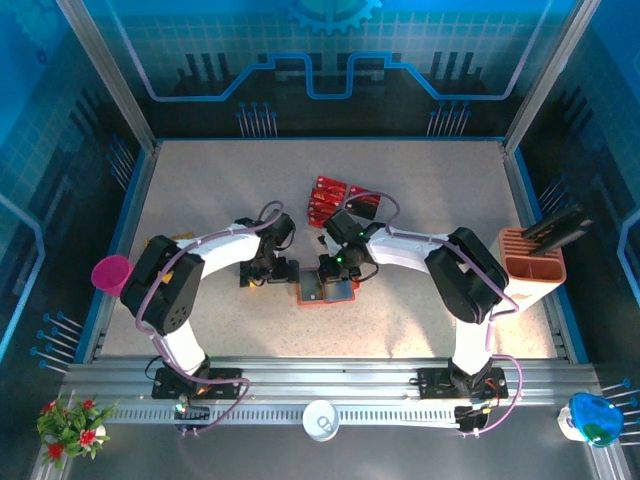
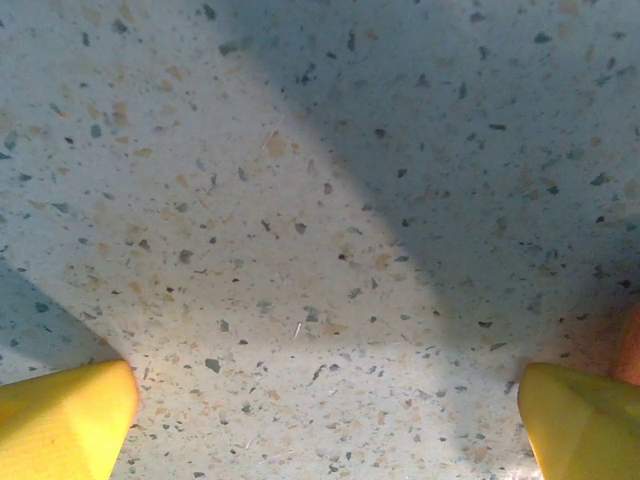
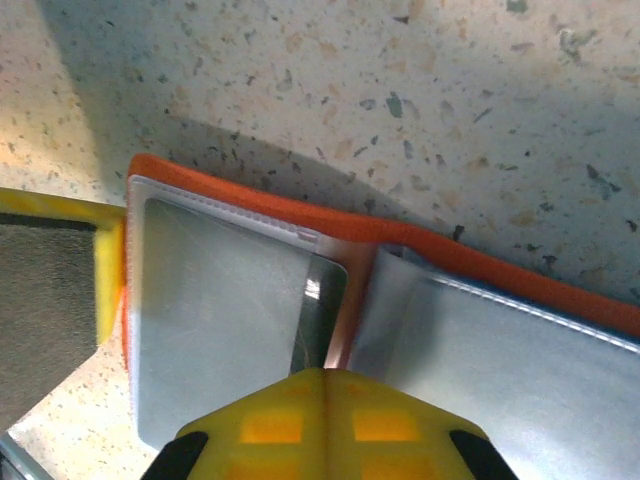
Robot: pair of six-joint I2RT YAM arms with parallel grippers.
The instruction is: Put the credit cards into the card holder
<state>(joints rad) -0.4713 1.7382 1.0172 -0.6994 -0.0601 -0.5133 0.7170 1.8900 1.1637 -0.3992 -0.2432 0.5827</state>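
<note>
Left claw [image 1: 268, 270] spread wide, right claw [image 1: 336, 272] pinched shut over the open card holder [image 1: 325, 291].

Starting on the left: the left claw hangs low over the speckled counter [image 2: 300, 200], yellow fingertips [image 2: 60, 420] far apart with nothing between them, and one finger is just beside the holder's left edge. Centre now: the card holder lies flat and open mid-counter, orange rim around grey pockets [image 3: 220, 310]. The right claw [image 3: 325, 415] sits over its fold, tips pressed together. A dark sliver [image 3: 320, 320] shows below them; I can't tell whether it's gripped. Behind the holder, red credit cards [image 1: 335, 200] lie in a loose cluster on the counter. Far right, a peach stand [image 1: 530, 265] holds dark-handled knives.
</note>
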